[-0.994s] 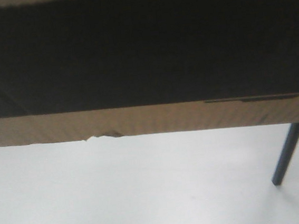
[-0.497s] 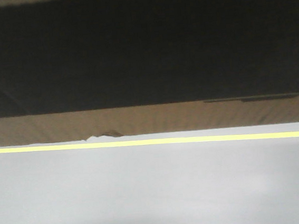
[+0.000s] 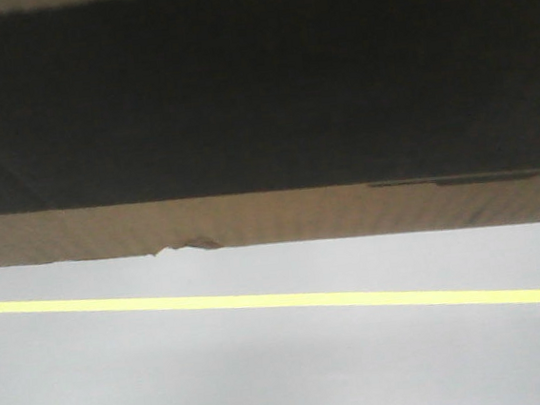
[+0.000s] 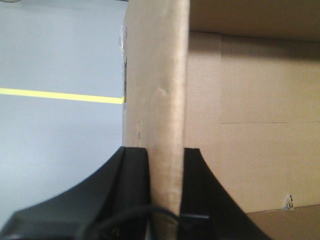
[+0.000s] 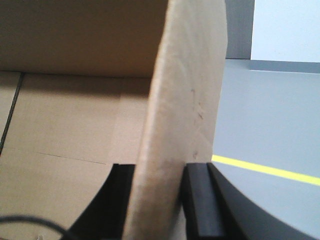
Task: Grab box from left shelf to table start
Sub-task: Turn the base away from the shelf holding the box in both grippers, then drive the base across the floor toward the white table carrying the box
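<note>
On my left wrist feed, the left end effector point(image 4: 165, 162) is pinching one side wall of the box point(image 4: 260, 125), with one black finger outside and one inside. On the front feed, the box's dark panel fills the upper frame. Its tan lower edge has a small tear point(image 3: 183, 246) and sits above the grey floor point(image 3: 267, 375) and a yellow line point(image 3: 260, 301). The right end effector point(image 5: 160, 175) pinches the opposite wall likewise.

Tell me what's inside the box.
Only bare cardboard inner walls show inside the box in both wrist views. Much of its interior is hidden behind the side walls that the left gripper and right gripper clamp.
</note>
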